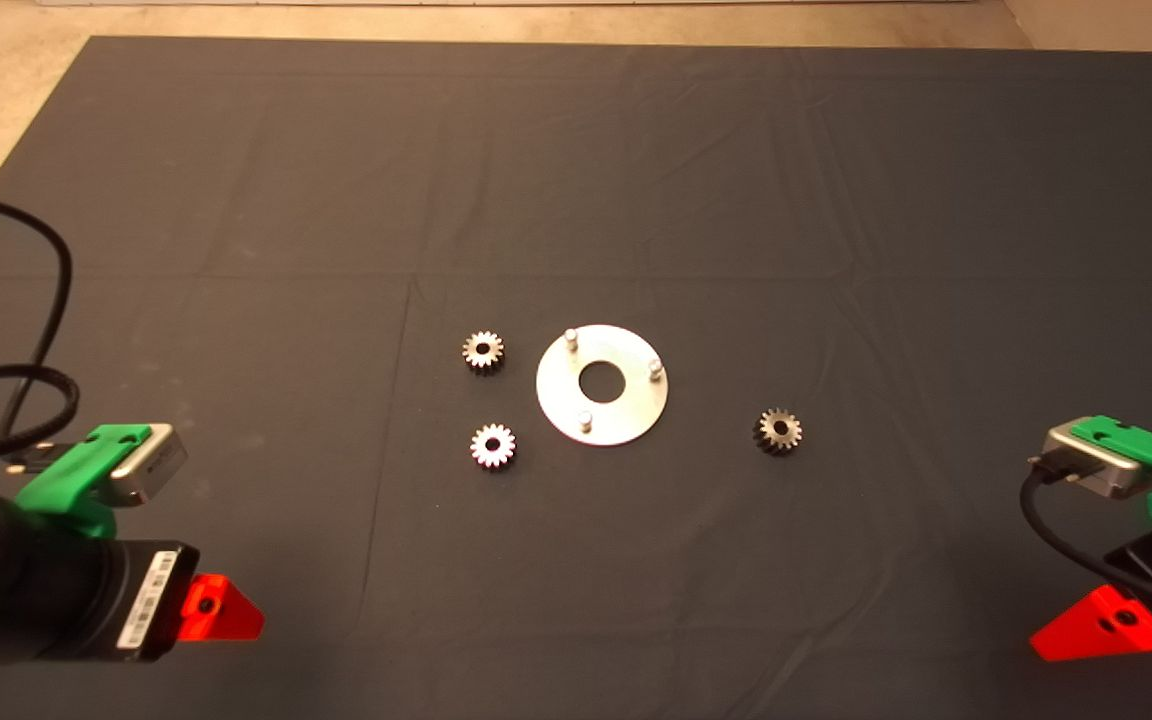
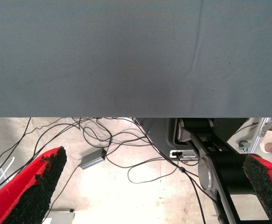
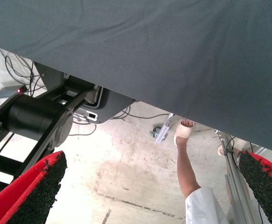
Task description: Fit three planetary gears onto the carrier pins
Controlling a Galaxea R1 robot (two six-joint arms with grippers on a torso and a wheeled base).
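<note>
A shiny round metal disc (image 1: 626,412) with a central hole lies at the mat's middle, with three carrier pins (image 1: 570,337) (image 1: 654,369) (image 1: 585,420) standing bare in a triangle. Three planetary gears lie flat on the mat: one (image 1: 483,351) just left of the disc, one (image 1: 493,445) at its lower left, one darker (image 1: 778,430) to its right. My left gripper (image 2: 150,196) waits open and empty at the lower left edge. My right gripper (image 3: 150,196) waits open and empty at the lower right edge.
The dark mat (image 1: 576,180) covers the table, with pale floor beyond its far edge. Past the mat's edge, the left wrist view shows cables (image 2: 126,154) and a small grey box (image 2: 93,159) on the floor. The right wrist view shows a person's leg (image 3: 188,172).
</note>
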